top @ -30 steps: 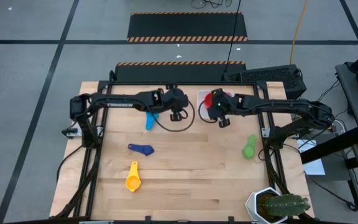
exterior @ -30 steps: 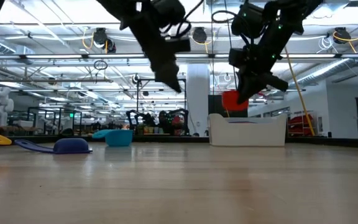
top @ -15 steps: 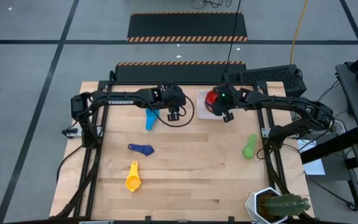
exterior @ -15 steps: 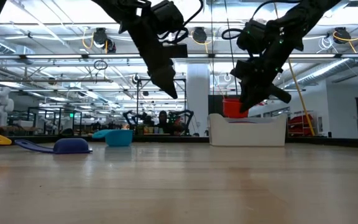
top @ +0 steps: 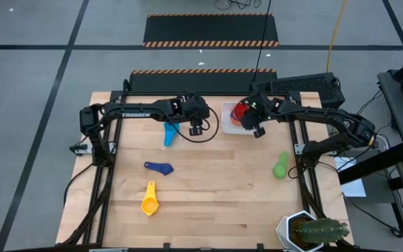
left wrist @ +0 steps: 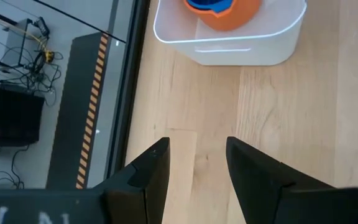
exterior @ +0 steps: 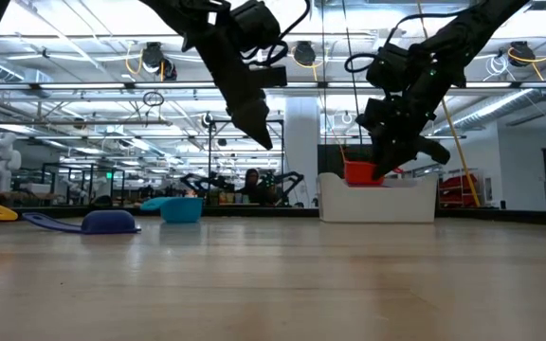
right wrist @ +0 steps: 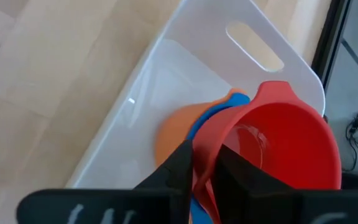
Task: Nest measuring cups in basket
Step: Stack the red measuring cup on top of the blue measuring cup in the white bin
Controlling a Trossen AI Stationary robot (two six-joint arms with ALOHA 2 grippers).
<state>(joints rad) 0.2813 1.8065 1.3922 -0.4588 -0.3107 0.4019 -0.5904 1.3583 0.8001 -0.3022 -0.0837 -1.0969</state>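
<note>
Right gripper [right wrist: 205, 169], clenched on the red cup [right wrist: 275, 146] above the basket [right wrist: 166, 68], should centre it over the blue cup [right wrist: 207, 121] before letting go.

Bright, even overhead light with soft shadows; ceiling lamps glare in the low view, whose near tabletop blurs.

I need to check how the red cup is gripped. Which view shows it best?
The right wrist view: the red cup fills it, the right gripper pinching its rim above the basket. The high view and low view show it small and half hidden; the left wrist view shows none of it.
</note>
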